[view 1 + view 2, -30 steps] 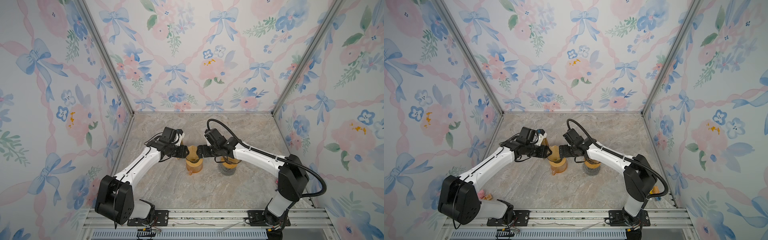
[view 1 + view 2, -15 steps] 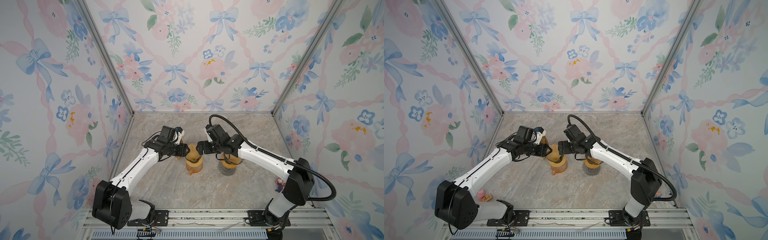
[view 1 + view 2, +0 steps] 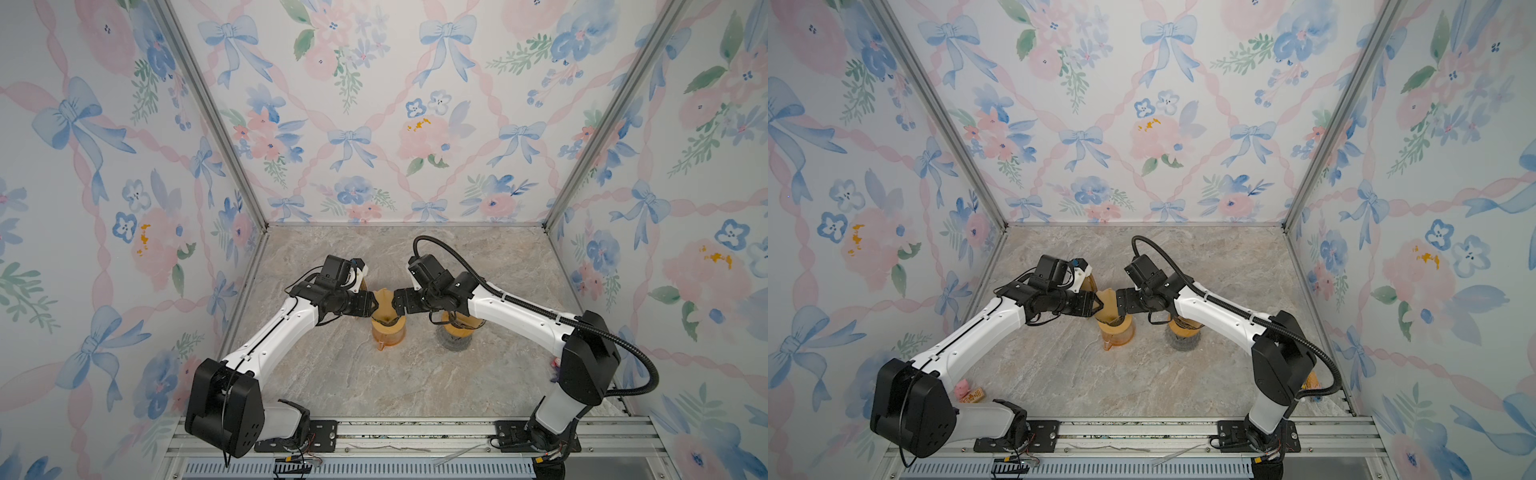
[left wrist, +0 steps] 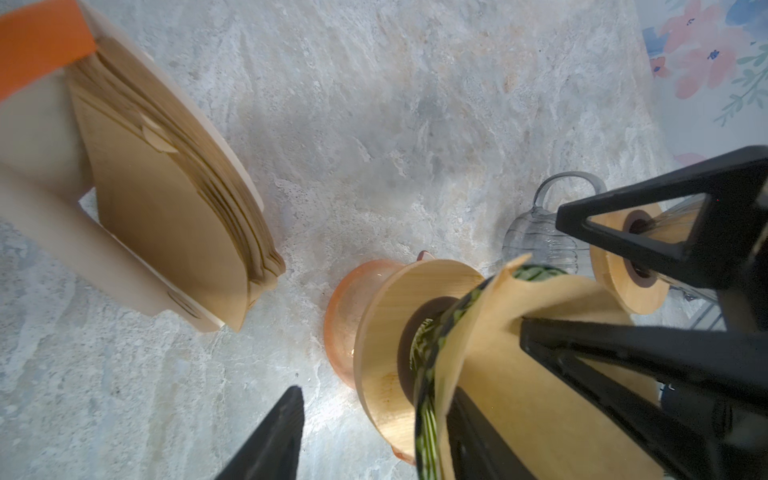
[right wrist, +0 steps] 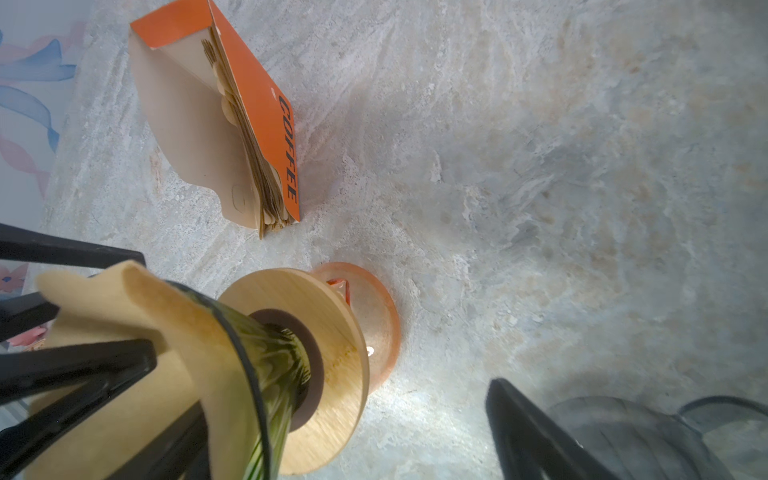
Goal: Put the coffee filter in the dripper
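Observation:
A green glass dripper (image 4: 428, 365) (image 5: 274, 361) with a wooden collar sits on an orange carafe (image 3: 388, 338) (image 3: 1117, 336) mid-table. The brown paper coffee filter (image 3: 384, 300) (image 3: 1109, 301) (image 4: 519, 374) (image 5: 124, 299) stands in its cone, its top edge above the rim. My left gripper (image 3: 374, 306) (image 3: 1098, 305) (image 4: 376, 392) is open at the rim's left side, one finger inside the filter and one outside the dripper. Opposite it, my right gripper (image 3: 395, 305) (image 3: 1119, 303) (image 5: 345, 399) is wide open, likewise straddling the rim.
An orange box of filters (image 5: 232, 137) (image 4: 166, 199) stands behind the dripper. To the right is a second wooden-collared dripper on a grey glass carafe (image 3: 457, 330) (image 4: 540, 237) (image 5: 623, 440). A small pink thing (image 3: 961, 388) lies front left. Patterned walls enclose the table.
Both grippers stay at the dripper's rim with the filter between them. The arms have shifted only slightly.

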`<state>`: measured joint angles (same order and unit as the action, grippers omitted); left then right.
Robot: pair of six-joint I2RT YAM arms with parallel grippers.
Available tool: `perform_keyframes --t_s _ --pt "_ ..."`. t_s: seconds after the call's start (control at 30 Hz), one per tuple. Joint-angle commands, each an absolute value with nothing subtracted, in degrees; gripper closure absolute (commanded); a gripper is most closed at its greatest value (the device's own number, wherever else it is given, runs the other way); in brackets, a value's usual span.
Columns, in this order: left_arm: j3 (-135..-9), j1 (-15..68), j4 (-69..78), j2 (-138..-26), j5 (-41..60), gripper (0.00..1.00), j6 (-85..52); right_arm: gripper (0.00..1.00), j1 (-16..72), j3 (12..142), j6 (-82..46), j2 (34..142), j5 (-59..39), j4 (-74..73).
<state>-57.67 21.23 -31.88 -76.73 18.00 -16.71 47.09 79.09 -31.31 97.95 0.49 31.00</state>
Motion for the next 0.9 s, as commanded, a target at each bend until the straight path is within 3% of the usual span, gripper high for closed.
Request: perform_keyframes --t_s 0.0,0.87 --pt "-56.64 21.13 -32.96 -77.68 17.02 0.43 -15.84 0.06 47.64 78.21 -31.79 98.88 1.73 30.94" --pt "-58.47 22.10 -33.09 -78.72 16.24 0.43 -15.91 0.06 46.40 73.66 -34.10 98.96 2.37 28.68"
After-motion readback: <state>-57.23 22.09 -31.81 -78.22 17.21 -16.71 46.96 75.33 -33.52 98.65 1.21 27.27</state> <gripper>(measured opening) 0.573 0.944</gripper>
